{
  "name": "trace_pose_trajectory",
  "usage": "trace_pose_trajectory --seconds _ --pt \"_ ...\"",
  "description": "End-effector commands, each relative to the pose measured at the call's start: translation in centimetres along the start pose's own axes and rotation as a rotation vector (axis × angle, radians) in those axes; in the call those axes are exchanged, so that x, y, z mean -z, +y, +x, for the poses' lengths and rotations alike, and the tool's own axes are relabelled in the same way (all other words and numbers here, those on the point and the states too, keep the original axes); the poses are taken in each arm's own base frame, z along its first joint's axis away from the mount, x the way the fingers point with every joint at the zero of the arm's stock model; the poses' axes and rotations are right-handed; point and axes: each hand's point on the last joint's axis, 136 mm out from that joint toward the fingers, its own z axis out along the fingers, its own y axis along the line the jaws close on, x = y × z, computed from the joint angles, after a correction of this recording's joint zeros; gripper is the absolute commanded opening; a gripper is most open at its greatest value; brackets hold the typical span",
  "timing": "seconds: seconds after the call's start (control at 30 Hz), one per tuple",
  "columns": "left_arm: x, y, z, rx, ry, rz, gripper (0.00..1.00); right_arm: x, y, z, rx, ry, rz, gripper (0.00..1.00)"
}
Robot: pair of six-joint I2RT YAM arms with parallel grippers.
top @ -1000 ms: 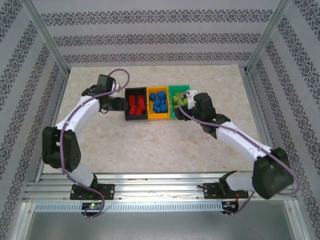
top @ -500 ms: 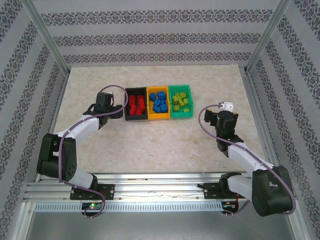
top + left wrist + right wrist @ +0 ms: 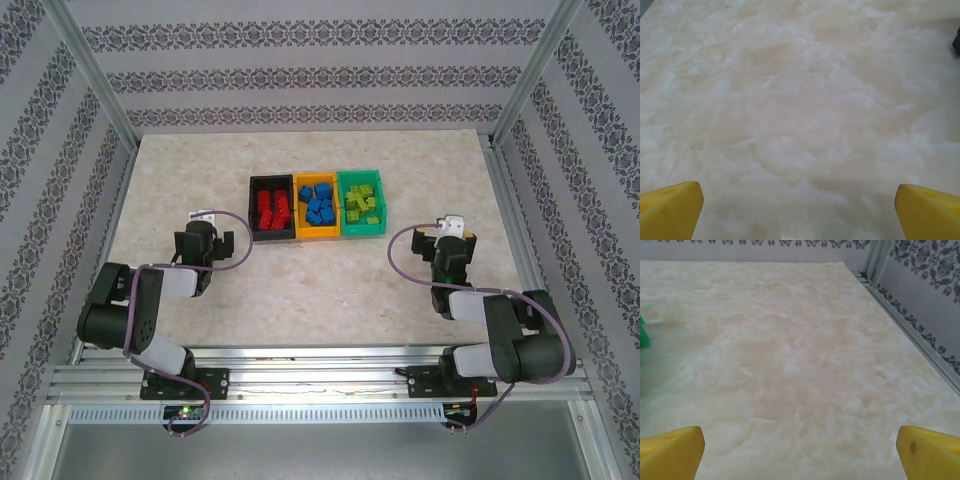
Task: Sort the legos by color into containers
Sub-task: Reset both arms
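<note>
Three containers stand in a row at the table's middle back. The black bin (image 3: pixel 252 208) holds red legos (image 3: pixel 271 210), the orange-yellow bin (image 3: pixel 318 236) holds blue legos (image 3: pixel 319 204), and the green bin (image 3: pixel 360 176) holds lime green legos (image 3: pixel 361 207). My left gripper (image 3: pixel 207 240) is pulled back near-left of the bins, open and empty; its yellow fingertips (image 3: pixel 670 210) frame bare table. My right gripper (image 3: pixel 447 241) sits near-right of the bins, also open and empty, with its fingertips (image 3: pixel 930 452) wide apart.
The marble-patterned tabletop (image 3: pixel 330 280) lies bare between the arms. An aluminium frame rail (image 3: pixel 912 330) runs along the right edge. A corner of the black bin (image 3: pixel 957 41) and one of the green bin (image 3: pixel 643 335) show at the wrist views' edges.
Both arms have drawn back from the bins toward the near edge and folded up. Both grippers have opened wide, with nothing in them.
</note>
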Motion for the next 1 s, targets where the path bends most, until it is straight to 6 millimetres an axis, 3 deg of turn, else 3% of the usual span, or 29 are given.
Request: trace_pose_trajectory --seconds 0.0,0.1,0.3,0.77,0.83,0.97 --pt "0.3 0.0 -4.6 0.029 -0.185 0.035 1.0 -0.9 1.1 -3.1 -0.008 -0.112 -0.058 0.98" --pt "0.5 -0.3 -4.4 0.035 -0.202 0.078 1.0 -2.5 2.8 -2.4 0.019 -0.097 -0.132 0.98" --pt "0.4 -0.2 -3.3 0.07 -0.209 0.131 1.0 -2.7 2.6 -2.1 0.006 -0.064 -0.143 0.98" --pt "0.8 -0.2 -3.5 0.048 -0.249 0.084 1.0 -2.8 2.7 -1.5 0.006 -0.041 -0.157 0.98" --pt "0.7 -0.2 -3.5 0.048 -0.25 0.083 1.0 -3.2 2.7 -2.7 -0.005 -0.061 -0.166 0.98" --pt "0.9 -0.2 -3.6 0.045 -0.258 0.071 0.99 -3.1 2.7 -2.6 -0.006 -0.061 -0.167 0.98"
